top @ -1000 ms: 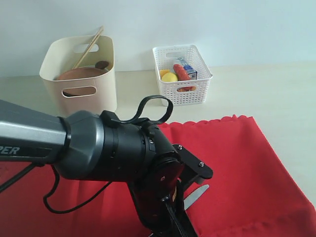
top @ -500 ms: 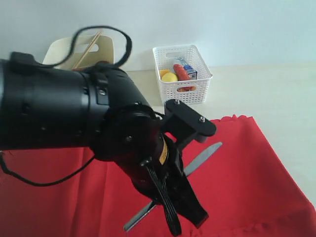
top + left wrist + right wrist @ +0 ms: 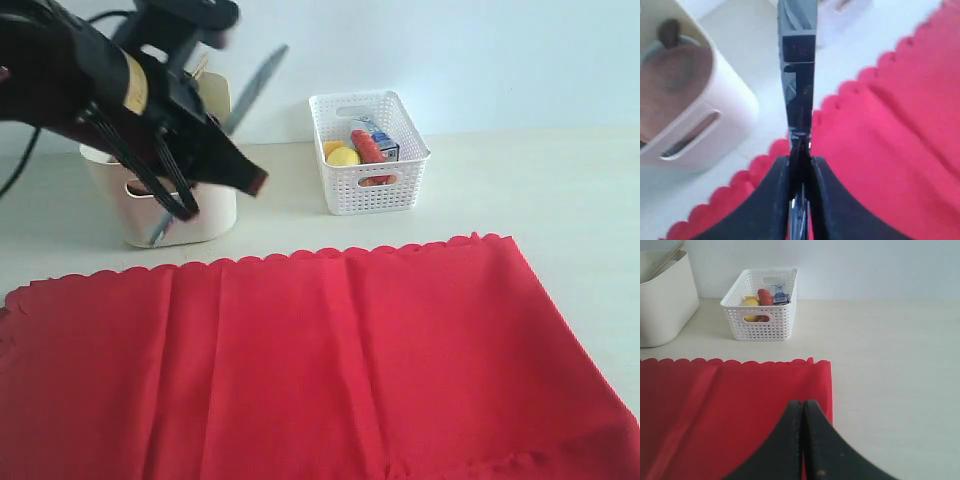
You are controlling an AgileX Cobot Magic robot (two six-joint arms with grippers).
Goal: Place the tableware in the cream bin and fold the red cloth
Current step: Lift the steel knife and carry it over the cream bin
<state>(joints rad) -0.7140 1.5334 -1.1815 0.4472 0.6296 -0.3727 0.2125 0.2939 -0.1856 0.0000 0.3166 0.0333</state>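
- Currently the left arm stands high over the back-left part of the worktop point(image 3: 540, 180), with its wrist tipped so the fingers slope down toward the right.
- The left tool point(image 3: 801, 172) is clamped on the steel knife point(image 3: 799, 85) partway along its length. One end of the knife slants up past the wrist. The other end hangs in front of the wall of the cream bin point(image 3: 205, 215), so the knife is in the air and outside the bin.
- The right arm sits high, and the right tool point(image 3: 802, 440) has its fingers pressed together above the right edge of the red cloth point(image 3: 330, 360).
- The cream bin stands near the back-left corner. It holds a wooden plate point(image 3: 675, 82) and a spoon point(image 3: 669, 32), and chopsticks point(image 3: 665, 260) stick out over its rim.
- The white lattice basket point(image 3: 370, 190) stands further along the back edge, apart from the bin. It holds a yellow fruit point(image 3: 343, 156), a red item point(image 3: 368, 147) and a carton point(image 3: 385, 148).
- The red cloth lies spread flat over the near half of the worktop, with its scalloped edge toward the back, short of both containers.
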